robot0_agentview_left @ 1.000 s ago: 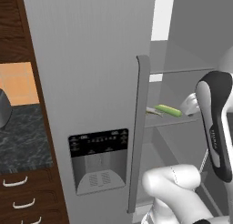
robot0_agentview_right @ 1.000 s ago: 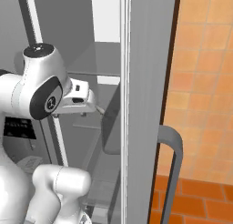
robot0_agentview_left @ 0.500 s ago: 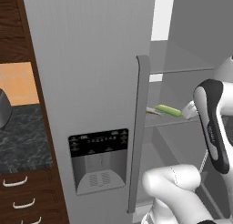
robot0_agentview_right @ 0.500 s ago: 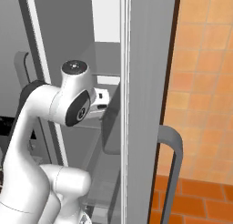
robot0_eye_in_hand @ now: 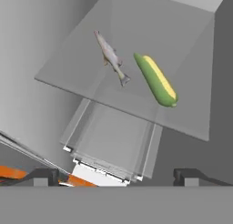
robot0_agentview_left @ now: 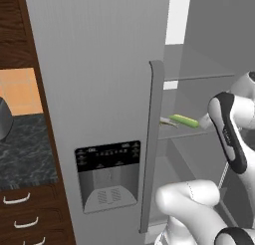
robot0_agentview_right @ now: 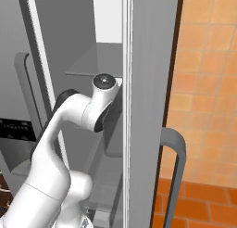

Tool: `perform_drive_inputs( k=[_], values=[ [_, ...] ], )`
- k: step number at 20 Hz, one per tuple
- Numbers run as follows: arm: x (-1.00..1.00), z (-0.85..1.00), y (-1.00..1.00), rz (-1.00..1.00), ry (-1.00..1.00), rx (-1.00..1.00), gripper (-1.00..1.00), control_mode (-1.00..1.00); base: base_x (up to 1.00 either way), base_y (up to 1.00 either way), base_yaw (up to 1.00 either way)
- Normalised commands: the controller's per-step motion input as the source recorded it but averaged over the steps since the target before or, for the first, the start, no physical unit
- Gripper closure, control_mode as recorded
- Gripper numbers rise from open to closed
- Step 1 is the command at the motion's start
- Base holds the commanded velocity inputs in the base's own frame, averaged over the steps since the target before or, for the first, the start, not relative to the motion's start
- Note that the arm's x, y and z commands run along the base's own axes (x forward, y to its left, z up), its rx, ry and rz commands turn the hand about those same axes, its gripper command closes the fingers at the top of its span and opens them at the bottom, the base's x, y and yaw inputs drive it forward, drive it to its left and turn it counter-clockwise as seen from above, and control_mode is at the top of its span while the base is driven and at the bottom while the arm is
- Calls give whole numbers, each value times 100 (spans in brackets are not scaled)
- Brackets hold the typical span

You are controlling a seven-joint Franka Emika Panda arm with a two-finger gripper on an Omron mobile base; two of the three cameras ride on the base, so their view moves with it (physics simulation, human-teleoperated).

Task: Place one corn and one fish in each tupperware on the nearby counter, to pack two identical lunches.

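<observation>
Over the last second the white arm (robot0_agentview_right: pixel 69 125) swung deeper into the open fridge, its upper link turning from side-on to reaching inward, while the corn on the shelf stayed where it was. Nearest in the hand view, the two dark fingertips (robot0_eye_in_hand: pixel 43 176) of the jaws stood wide apart at the bottom edge, open and holding nothing. Just beyond them sat a clear drawer (robot0_eye_in_hand: pixel 111 141) under a glass shelf (robot0_eye_in_hand: pixel 68 68). On that shelf lay a pale, slender fish (robot0_eye_in_hand: pixel 110 57) and, just beside it but apart, a husked corn (robot0_eye_in_hand: pixel 156 79), yellow along one side and green along the other. In the left base view the same corn (robot0_agentview_left: pixel 183 121) lay on the shelf past the grey fridge door (robot0_agentview_left: pixel 99 89) with its tall handle (robot0_agentview_left: pixel 151 144) and dispenser panel (robot0_agentview_left: pixel 107 177). Farther left, a strip of dark marbled counter (robot0_agentview_left: pixel 25 149) ran above brown drawers (robot0_agentview_left: pixel 25 214) with curved silver pulls
</observation>
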Motion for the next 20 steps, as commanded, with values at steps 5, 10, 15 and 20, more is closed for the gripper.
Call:
perform_drive_inputs(
  k=[5, 10, 15, 20],
  values=[
    [79, -31, -6, 1, 0, 0, -100, -100, 0, 0, 0],
    [70, -36, -11, 0, 0, 0, -100, -100, 0, 0, 0],
    [63, -35, -29, 2, 1, 0, -100, -100, 0, 0, 0],
    [59, -32, -17, 4, 0, 0, -100, -100, 0, 0, 0]
  ],
)
